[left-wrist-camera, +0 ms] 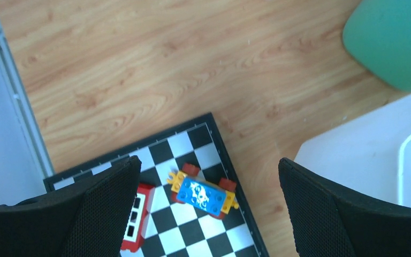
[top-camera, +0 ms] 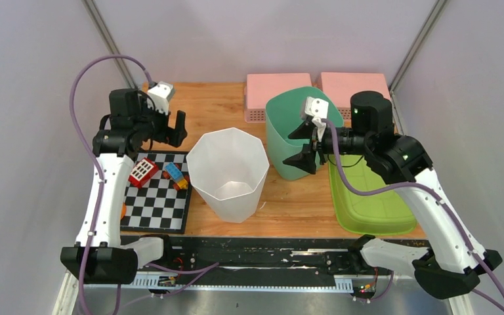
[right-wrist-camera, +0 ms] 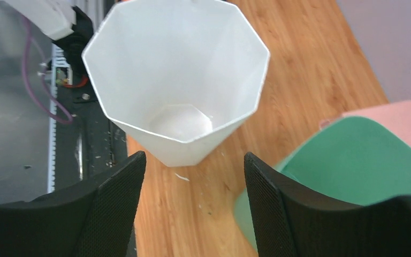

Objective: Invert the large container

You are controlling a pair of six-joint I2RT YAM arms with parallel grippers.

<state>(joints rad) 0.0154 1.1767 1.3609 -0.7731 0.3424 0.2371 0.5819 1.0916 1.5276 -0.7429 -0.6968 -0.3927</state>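
The large container, a white eight-sided bin (top-camera: 228,174), stands upright and open-topped in the middle of the table; it also fills the top of the right wrist view (right-wrist-camera: 176,69). My right gripper (top-camera: 295,148) hovers open just right of the bin, at the front wall of a smaller green bin (top-camera: 298,131). Between its fingers (right-wrist-camera: 193,156) I see bare wood and a sliver of that green bin's wall (right-wrist-camera: 353,166), nothing held. My left gripper (top-camera: 170,133) hangs open above the chessboard (left-wrist-camera: 192,225), holding nothing (left-wrist-camera: 208,163).
A chessboard (top-camera: 157,197) at left carries a red brick (top-camera: 143,172) and a blue-yellow brick piece (top-camera: 176,175). A lime tray (top-camera: 374,203) lies at the right, under my right arm. Two pink boxes (top-camera: 266,88) stand along the back edge.
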